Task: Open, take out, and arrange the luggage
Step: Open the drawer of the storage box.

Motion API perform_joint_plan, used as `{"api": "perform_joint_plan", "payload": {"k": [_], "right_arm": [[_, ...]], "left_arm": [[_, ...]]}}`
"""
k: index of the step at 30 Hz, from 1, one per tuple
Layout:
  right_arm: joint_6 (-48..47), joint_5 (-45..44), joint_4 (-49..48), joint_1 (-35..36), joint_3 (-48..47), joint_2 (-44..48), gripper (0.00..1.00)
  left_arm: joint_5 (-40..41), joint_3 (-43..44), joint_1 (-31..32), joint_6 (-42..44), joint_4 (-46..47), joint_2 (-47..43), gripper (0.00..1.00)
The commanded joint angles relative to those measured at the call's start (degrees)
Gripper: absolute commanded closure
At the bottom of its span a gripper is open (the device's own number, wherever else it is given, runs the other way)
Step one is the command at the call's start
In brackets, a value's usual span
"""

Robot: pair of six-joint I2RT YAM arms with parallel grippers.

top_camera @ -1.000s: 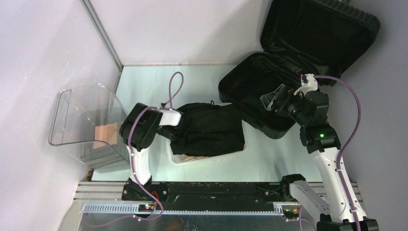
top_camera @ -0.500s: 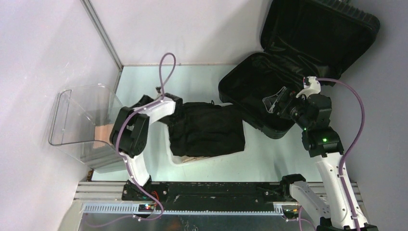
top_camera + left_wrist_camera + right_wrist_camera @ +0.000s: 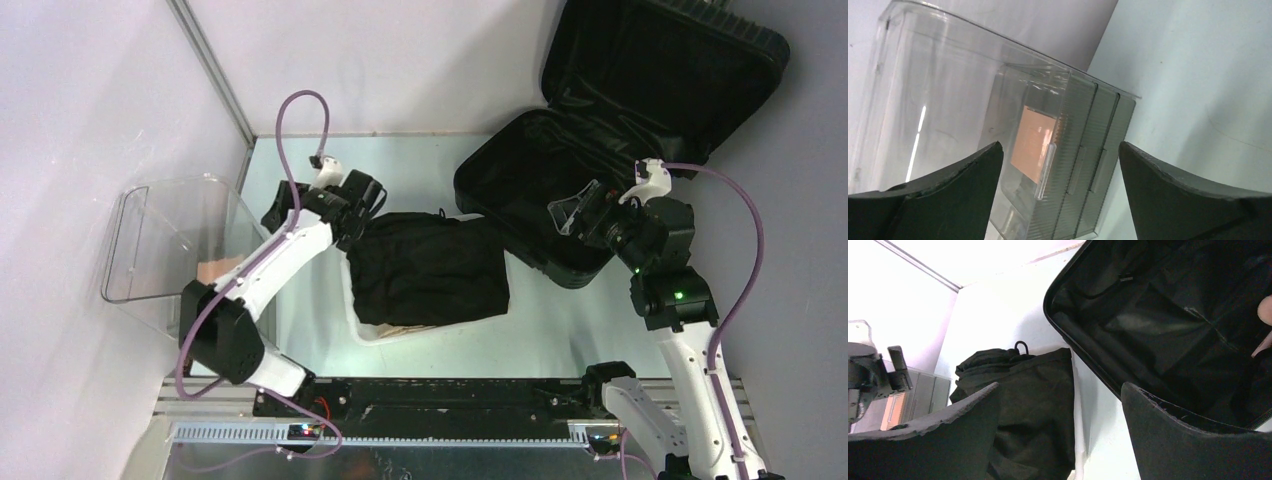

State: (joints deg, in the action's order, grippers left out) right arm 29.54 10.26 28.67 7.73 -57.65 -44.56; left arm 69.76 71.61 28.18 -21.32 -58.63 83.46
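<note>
At the far right corner, your luggage (image 3: 520,165) lies open, lid raised, its near rim just beside the black garment (image 3: 430,270) heaped on the white basket (image 3: 362,328). Your right gripper (image 3: 568,212) hangs open above that rim; the left gripper (image 3: 1059,165), open and empty, faces the clear bin (image 3: 948,100). Bare tabletop (image 3: 400,170) stretches behind the garment. The right wrist view shows the lining's creases
</note>
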Motion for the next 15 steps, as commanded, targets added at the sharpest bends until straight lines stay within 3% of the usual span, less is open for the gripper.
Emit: {"api": "perform_joint_plan", "payload": {"k": [1,8,15], "right_arm": [[1.3,-0.5,-0.4,0.3,-2.6,0.5,0.10],[1.5,-0.4,-0.1,1.0,-2.6,0.1,0.10],[1.7,-0.4,0.3,1.0,-2.6,0.1,0.10]], "left_arm": [[2.7,0.6,-2.4,-1.6,-4.0,6.6,0.06],[1.8,-12.9,-3.0,-3.0,2.2,8.2,0.20],[2.6,-14.5,-3.7,-1.2,3.4,9.8,0.34]]}}
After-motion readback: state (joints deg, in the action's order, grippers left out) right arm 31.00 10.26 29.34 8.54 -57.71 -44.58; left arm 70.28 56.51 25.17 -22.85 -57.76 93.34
